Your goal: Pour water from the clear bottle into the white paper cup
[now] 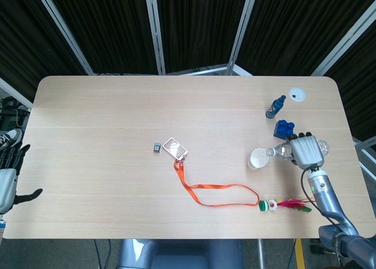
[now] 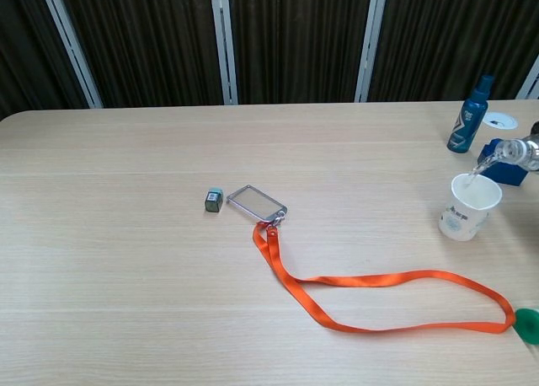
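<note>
1. The right hand is clamped around the clear bottle, which lies tipped almost level.
2. Its long axis points toward the robot's left, with the neck over the white paper cup standing just beside it on the worktop.
3. The left hand idles, fingers apart, well away at the far edge.

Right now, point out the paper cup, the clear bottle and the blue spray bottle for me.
white paper cup point(image 2: 468, 213), chest view, on its printed side wall.
clear bottle point(image 1: 278, 152), head view, on its neck, tilted toward the cup.
blue spray bottle point(image 2: 466, 120), chest view, on its labelled body.
</note>
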Robot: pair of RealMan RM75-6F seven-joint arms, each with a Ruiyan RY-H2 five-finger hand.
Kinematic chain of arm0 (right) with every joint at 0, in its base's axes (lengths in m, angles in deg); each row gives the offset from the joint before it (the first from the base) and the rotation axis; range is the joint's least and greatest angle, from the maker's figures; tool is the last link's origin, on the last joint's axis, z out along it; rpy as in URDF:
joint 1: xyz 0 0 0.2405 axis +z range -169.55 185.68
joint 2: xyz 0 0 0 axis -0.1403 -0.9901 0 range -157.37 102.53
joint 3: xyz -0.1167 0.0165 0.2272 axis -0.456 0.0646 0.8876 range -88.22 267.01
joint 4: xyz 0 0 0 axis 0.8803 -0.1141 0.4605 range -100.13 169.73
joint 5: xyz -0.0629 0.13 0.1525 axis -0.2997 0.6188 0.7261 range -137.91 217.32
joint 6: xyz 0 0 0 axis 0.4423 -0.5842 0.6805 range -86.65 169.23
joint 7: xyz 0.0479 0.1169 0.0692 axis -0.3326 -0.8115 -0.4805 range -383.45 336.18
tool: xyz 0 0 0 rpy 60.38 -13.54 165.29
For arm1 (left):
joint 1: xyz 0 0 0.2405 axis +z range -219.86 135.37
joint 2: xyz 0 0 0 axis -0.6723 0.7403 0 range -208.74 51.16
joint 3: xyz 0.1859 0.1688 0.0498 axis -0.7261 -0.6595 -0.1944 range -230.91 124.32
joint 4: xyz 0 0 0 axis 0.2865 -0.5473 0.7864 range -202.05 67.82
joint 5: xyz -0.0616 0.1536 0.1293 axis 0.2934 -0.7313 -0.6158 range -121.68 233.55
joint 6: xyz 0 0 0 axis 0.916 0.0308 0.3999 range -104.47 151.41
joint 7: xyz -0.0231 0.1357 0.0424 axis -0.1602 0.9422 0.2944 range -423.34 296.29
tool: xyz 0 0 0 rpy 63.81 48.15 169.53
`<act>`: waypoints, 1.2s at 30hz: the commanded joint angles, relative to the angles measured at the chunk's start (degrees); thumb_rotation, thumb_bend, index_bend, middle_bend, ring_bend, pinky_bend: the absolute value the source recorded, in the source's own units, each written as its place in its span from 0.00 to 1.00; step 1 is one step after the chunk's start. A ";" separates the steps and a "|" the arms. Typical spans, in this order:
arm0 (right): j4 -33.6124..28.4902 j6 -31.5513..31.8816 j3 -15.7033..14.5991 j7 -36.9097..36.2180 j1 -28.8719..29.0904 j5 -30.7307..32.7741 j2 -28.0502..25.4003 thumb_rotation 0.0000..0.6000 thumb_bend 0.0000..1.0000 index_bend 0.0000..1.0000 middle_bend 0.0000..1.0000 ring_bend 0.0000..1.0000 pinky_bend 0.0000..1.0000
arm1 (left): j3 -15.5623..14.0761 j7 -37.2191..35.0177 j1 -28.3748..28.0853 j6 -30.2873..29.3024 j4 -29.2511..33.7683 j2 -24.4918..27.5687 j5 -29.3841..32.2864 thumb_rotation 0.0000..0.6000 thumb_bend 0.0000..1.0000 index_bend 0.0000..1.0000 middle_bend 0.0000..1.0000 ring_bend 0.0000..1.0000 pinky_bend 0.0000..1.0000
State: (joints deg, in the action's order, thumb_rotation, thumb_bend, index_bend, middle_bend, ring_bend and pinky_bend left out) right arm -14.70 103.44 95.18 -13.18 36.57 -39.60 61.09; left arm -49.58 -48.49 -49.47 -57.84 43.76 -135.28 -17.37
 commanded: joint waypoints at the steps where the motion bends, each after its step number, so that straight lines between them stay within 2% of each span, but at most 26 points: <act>1: 0.18 0.12 -0.06 0.37 -0.06 -0.06 0.11 1.00 0.63 0.43 0.55 0.46 0.45 | 0.00 0.05 -0.02 0.04 -0.03 -0.03 0.03 1.00 0.05 0.00 0.00 0.00 0.00; 36: 1.91 -0.02 0.22 2.18 -0.07 0.04 1.15 1.00 0.63 0.43 0.55 0.47 0.46 | -0.08 0.21 -0.04 0.11 0.04 -0.07 0.06 1.00 0.05 0.00 0.00 0.00 0.00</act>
State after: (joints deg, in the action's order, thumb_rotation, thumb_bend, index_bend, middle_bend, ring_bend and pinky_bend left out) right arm -12.82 103.41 95.41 -11.02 36.50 -39.54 62.23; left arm -49.66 -48.28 -49.51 -57.73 43.80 -135.35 -17.31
